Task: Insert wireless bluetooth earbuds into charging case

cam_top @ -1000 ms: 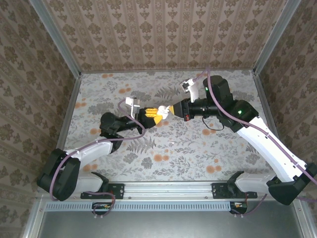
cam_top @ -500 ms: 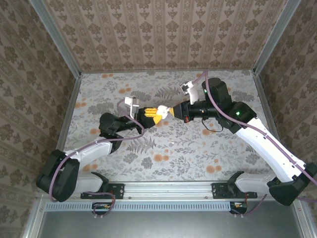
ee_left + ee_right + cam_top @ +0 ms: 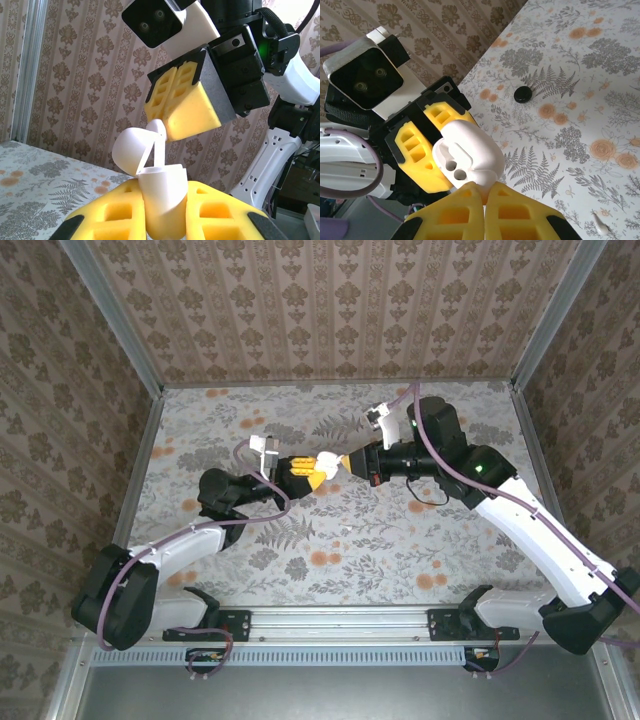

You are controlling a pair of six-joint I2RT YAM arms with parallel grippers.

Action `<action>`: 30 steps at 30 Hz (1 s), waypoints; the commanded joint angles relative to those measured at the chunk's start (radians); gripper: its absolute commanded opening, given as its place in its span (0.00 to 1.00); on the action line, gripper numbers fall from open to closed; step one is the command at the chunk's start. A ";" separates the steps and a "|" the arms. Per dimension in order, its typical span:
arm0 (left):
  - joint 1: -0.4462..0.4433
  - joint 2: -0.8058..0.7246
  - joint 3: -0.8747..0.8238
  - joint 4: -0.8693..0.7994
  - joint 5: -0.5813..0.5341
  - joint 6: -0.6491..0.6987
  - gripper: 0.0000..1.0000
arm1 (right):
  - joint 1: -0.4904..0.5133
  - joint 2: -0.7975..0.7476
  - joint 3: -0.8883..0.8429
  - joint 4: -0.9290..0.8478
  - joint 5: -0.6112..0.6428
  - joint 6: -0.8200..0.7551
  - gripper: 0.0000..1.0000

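Both wrists have stayed almost still; the left gripper clamps the charging case aloft, the right gripper pinches shut on its opened lid, both 2 wells sit empty, and 1 earbud lies on the table, so insertion remains.

The table is covered with a pale sheet printed with grey ferns and leaves and small orange flowers. In the right wrist view one small, round, black disc lies flat on this cover among the fern prints, with bare cover all around it. Well apart from it, near the lower right corner of that view, lies a tiny white sliver, also alone.
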 commanded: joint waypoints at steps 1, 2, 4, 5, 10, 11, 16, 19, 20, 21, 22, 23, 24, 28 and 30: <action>0.004 -0.027 0.029 0.051 0.005 -0.024 0.00 | -0.009 0.012 -0.010 0.022 -0.068 -0.013 0.06; 0.004 -0.026 0.030 0.051 0.006 -0.023 0.00 | -0.011 0.012 -0.012 0.028 -0.082 -0.008 0.06; 0.004 -0.029 0.031 0.051 0.005 -0.025 0.00 | -0.013 0.018 -0.012 0.034 -0.109 0.000 0.06; 0.004 -0.030 0.031 0.051 0.005 -0.026 0.00 | -0.015 0.019 -0.013 0.035 -0.117 0.005 0.06; 0.000 -0.029 0.029 0.051 0.004 -0.026 0.00 | -0.036 0.023 -0.027 0.071 -0.179 0.042 0.06; -0.001 -0.029 0.029 0.050 0.004 -0.027 0.00 | -0.039 0.024 -0.028 0.074 -0.191 0.049 0.06; -0.002 -0.032 0.029 0.050 0.002 -0.026 0.00 | -0.048 0.043 -0.029 0.075 -0.247 0.075 0.06; -0.003 -0.033 0.026 0.050 0.002 -0.025 0.00 | -0.048 0.054 -0.030 0.071 -0.266 0.076 0.05; -0.003 -0.033 0.028 0.050 0.002 -0.025 0.00 | -0.047 0.057 -0.029 0.066 -0.271 0.075 0.05; -0.003 -0.034 0.027 0.049 0.001 -0.024 0.00 | -0.048 0.062 -0.027 0.058 -0.275 0.069 0.05; -0.003 -0.034 0.027 0.049 0.001 -0.024 0.00 | -0.048 0.066 -0.026 0.050 -0.280 0.066 0.05; -0.003 -0.034 0.027 0.050 0.001 -0.024 0.00 | -0.048 0.070 -0.024 0.047 -0.284 0.059 0.05; -0.003 -0.033 0.028 0.050 0.001 -0.024 0.00 | -0.048 0.074 -0.023 0.047 -0.286 0.054 0.05; -0.006 -0.031 0.030 0.051 0.002 -0.024 0.00 | -0.048 0.091 -0.004 -0.004 -0.274 0.042 0.11; -0.006 -0.029 0.027 0.050 0.001 -0.021 0.00 | -0.048 0.086 0.005 -0.006 -0.254 0.041 0.20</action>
